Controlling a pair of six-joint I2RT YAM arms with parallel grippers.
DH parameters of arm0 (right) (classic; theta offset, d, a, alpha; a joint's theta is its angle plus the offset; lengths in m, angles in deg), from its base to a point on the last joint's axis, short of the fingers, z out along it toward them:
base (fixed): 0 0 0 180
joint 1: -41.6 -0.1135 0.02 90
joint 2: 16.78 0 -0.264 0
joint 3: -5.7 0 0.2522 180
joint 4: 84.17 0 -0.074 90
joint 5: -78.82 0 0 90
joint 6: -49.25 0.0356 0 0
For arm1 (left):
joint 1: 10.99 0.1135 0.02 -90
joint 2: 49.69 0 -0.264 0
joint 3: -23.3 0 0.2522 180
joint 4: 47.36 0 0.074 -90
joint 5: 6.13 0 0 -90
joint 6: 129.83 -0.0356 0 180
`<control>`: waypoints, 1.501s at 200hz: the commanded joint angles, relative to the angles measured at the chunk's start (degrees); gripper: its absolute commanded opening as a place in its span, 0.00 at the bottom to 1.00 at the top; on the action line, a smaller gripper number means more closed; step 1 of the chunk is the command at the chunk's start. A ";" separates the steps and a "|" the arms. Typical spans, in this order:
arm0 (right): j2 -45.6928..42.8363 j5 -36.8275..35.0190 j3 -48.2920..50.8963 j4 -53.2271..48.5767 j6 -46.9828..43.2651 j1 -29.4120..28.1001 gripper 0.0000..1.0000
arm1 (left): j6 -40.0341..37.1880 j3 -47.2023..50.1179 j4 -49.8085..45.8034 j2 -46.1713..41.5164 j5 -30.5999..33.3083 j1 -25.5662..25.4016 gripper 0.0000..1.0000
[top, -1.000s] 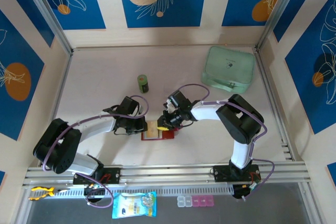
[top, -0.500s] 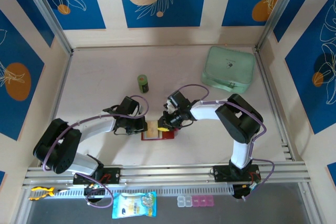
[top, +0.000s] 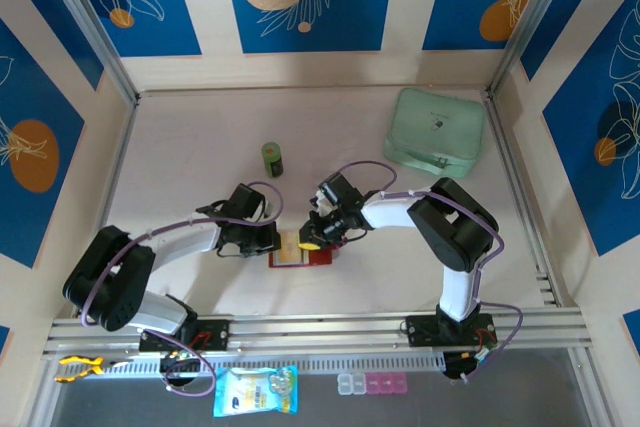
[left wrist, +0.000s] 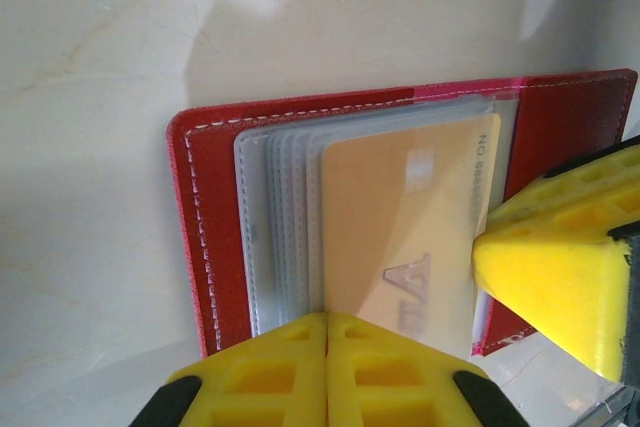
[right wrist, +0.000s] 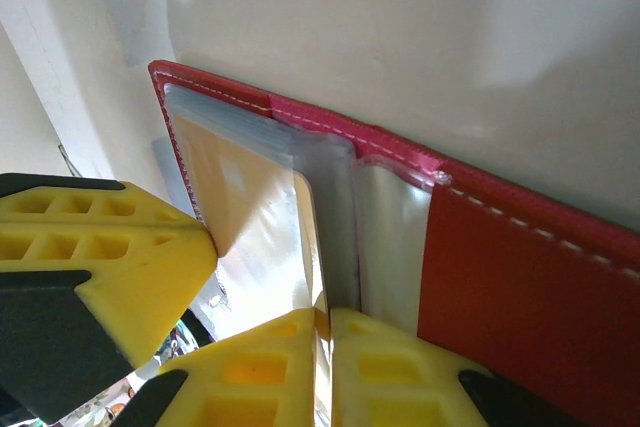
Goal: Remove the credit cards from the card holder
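Top view: card holder [top: 318,256] lies open on the table [top: 200,147], near-centre, between the two arms. Left gripper [top: 272,240] is at its left edge, right gripper [top: 312,237] over its far side; fingers too small to read here. Green can [top: 272,159] & mint pouch [top: 437,130] sit well apart, far side.

Left wrist cam: left fingers [left wrist: 260,367] are pressed together at the sleeves' left edge. Pinching anything? Can't tell. One of the credit cards [left wrist: 400,227] sits in the top sleeve.

Right wrist cam: right fingers [right wrist: 400,367] pinch a thin upright sleeve leaf, poss. w/ a card inside.

My read: left should pin the holder flat while right draws straight along the sleeve opening. No twisting, or the whole holder lifts.
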State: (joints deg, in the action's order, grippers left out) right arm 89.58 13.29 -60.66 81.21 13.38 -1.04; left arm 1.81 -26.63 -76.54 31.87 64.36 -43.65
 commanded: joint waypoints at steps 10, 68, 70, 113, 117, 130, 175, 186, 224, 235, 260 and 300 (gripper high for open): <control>0.26 1.06 -0.45 -0.49 0.26 -0.26 0.07 | 0.01 0.13 -0.66 0.71 0.07 -0.44 0.08; -2.18 -1.03 1.60 -1.07 0.25 0.43 0.01 | -0.25 0.39 -1.87 1.19 1.03 -0.42 0.08; -2.25 -1.08 1.68 -1.05 0.20 0.44 0.01 | -0.25 0.37 -1.89 1.20 1.09 -0.41 0.08; -3.42 -1.57 1.96 -2.04 -0.25 0.54 0.00 | -0.25 0.49 -2.30 1.01 1.32 -0.30 0.08; -3.51 -1.61 2.04 -2.04 -0.25 0.53 0.00 | -0.19 0.47 -2.25 0.99 1.30 -0.29 0.08; -3.58 -1.51 2.00 -2.03 -0.38 0.55 0.00 | 0.05 0.48 -1.79 0.56 0.82 -0.38 0.08; -4.89 -2.61 1.53 -3.06 -0.35 0.45 0.11 | 0.39 -1.57 -2.71 -2.82 1.37 -0.30 0.15; -5.39 -3.00 1.21 -3.66 -0.59 0.46 0.13 | 0.19 -2.10 -3.42 -3.42 2.05 -0.34 0.15; -6.00 -3.12 -0.71 -5.77 -1.77 0.03 0.24 | -0.94 -2.90 -5.72 -2.47 3.22 -0.25 0.13; -5.82 -2.91 -1.30 -6.06 -1.90 -0.21 0.27 | -0.93 -2.61 -5.02 -1.77 2.64 -0.22 0.12; -5.13 -2.49 -2.36 -6.53 -2.20 -0.78 0.29 | -0.61 -2.11 -3.94 -0.21 1.83 -0.24 0.10; -4.09 -2.32 -3.29 -6.94 -2.23 -1.49 0.29 | -0.52 -1.46 -2.51 0.94 1.06 -0.28 0.09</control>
State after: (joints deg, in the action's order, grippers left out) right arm 85.01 10.03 -62.51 76.24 12.20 -1.98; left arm 1.66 -28.46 -79.56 31.87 66.35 -43.65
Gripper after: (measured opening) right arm 0.293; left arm 0.092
